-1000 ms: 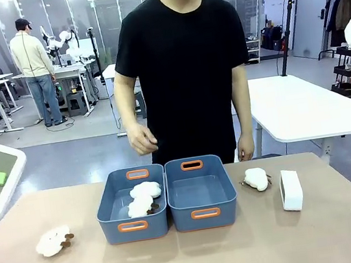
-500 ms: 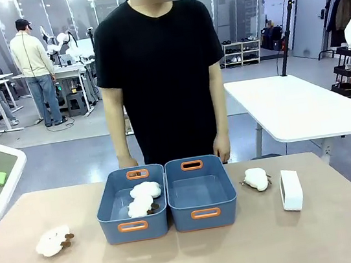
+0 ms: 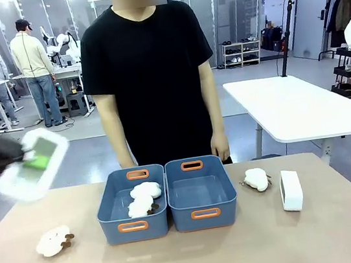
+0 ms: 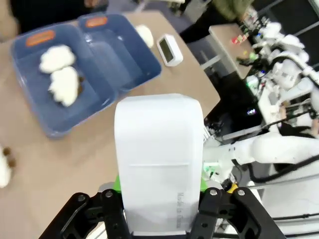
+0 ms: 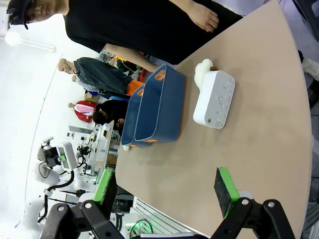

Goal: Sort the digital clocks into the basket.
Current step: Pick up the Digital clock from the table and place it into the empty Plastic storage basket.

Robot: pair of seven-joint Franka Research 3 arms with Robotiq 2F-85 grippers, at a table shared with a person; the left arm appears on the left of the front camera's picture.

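Far left, raised over the table (image 3: 200,259) edge: left gripper (image 3: 28,162), motion-blurred, clamped on a white clock (image 3: 40,158). Seen from its wrist, jaws pinching that clock's two sides, green pads (image 4: 117,182) pressed against it, a plain white face toward the camera. Below on the tabletop, a loose plush (image 3: 53,241). Mid-table, two blue bins side by side, touching: left bin (image 3: 136,235) with two plush toys (image 3: 142,199) inside, right bin (image 3: 204,222) bare inside. Behind them, a person (image 3: 148,76) in black, hands (image 3: 220,146) hanging near the far rims. Right of the bins, another plush (image 3: 257,179), then the second clock (image 3: 291,190) standing on end on the table, outside both bins. Right gripper (image 5: 164,191) above the table's near right part, jaws spread wide, gripping nothing, second clock ahead of it and well apart.
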